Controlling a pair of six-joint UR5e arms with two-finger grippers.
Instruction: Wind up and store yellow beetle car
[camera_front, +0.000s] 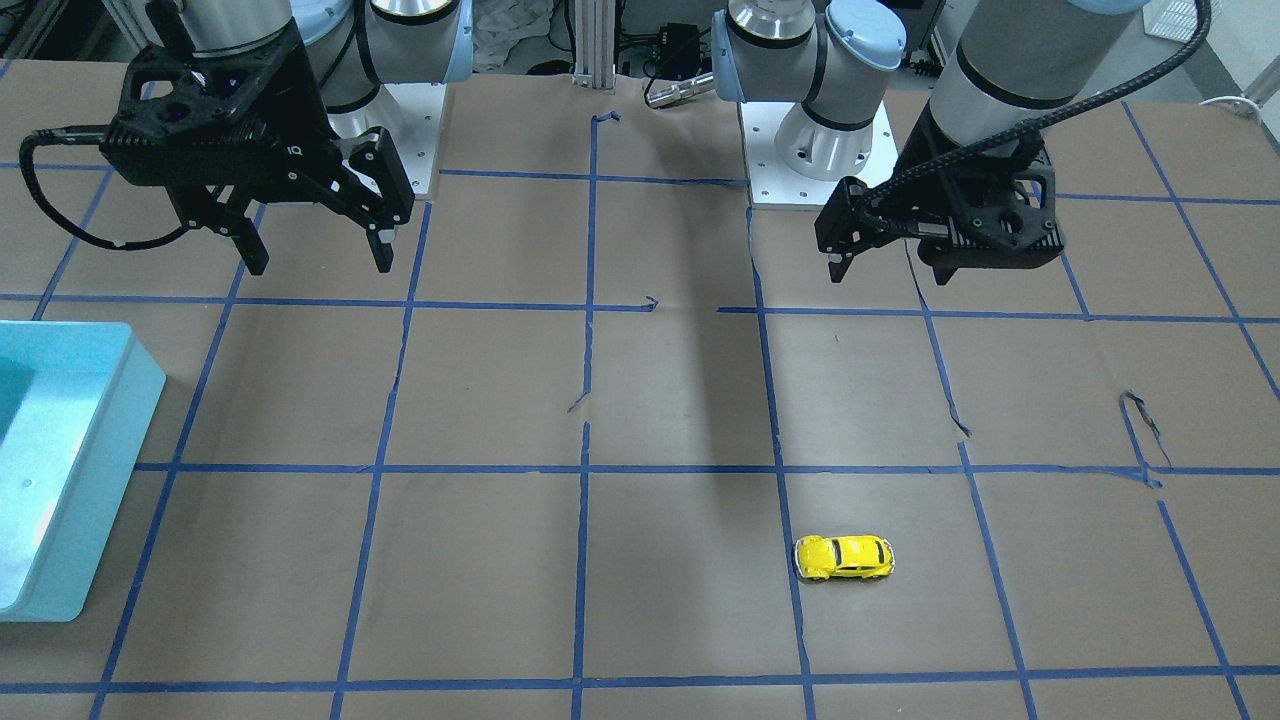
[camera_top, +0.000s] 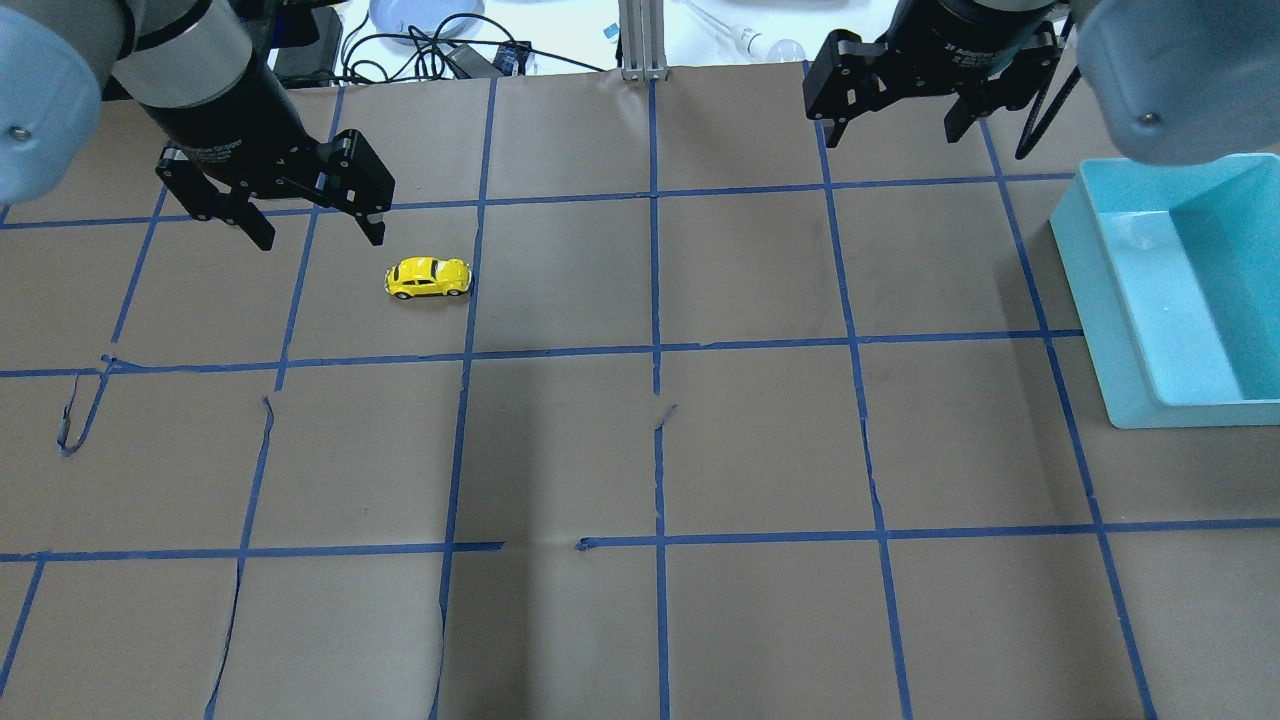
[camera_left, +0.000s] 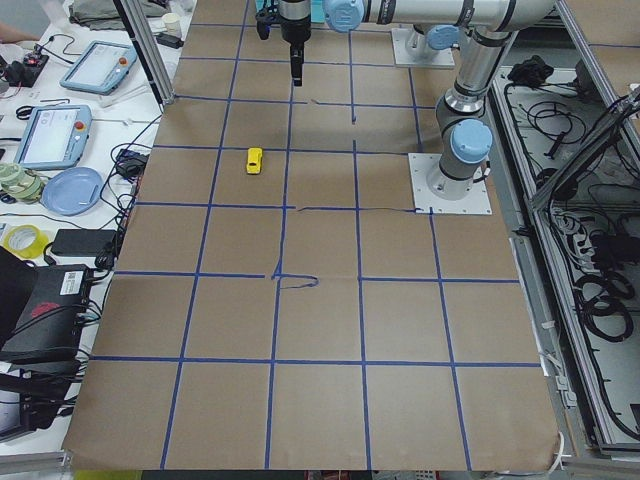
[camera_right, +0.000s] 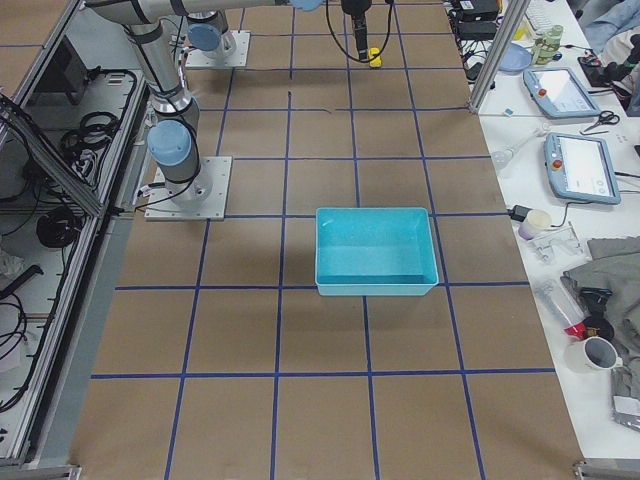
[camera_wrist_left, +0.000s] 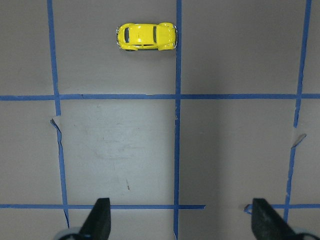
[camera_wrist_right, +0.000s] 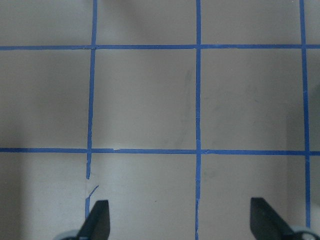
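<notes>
The yellow beetle car (camera_top: 429, 278) stands on its wheels on the brown paper-covered table, side-on to the robot. It also shows in the front view (camera_front: 845, 558), the left side view (camera_left: 254, 160) and the left wrist view (camera_wrist_left: 146, 37). My left gripper (camera_top: 320, 238) hovers open and empty above the table, a little to the robot's side and left of the car; its fingertips (camera_wrist_left: 100, 220) frame bare paper. My right gripper (camera_top: 893, 128) hangs open and empty, high on the other half of the table, over bare paper (camera_wrist_right: 181, 225).
A light blue bin (camera_top: 1100, 300) sits on the table's right half, near my right arm; it looks empty in the right side view (camera_right: 375, 285). Blue tape lines grid the paper, torn in places. Tablets, cables and cups lie on the benches beyond the table.
</notes>
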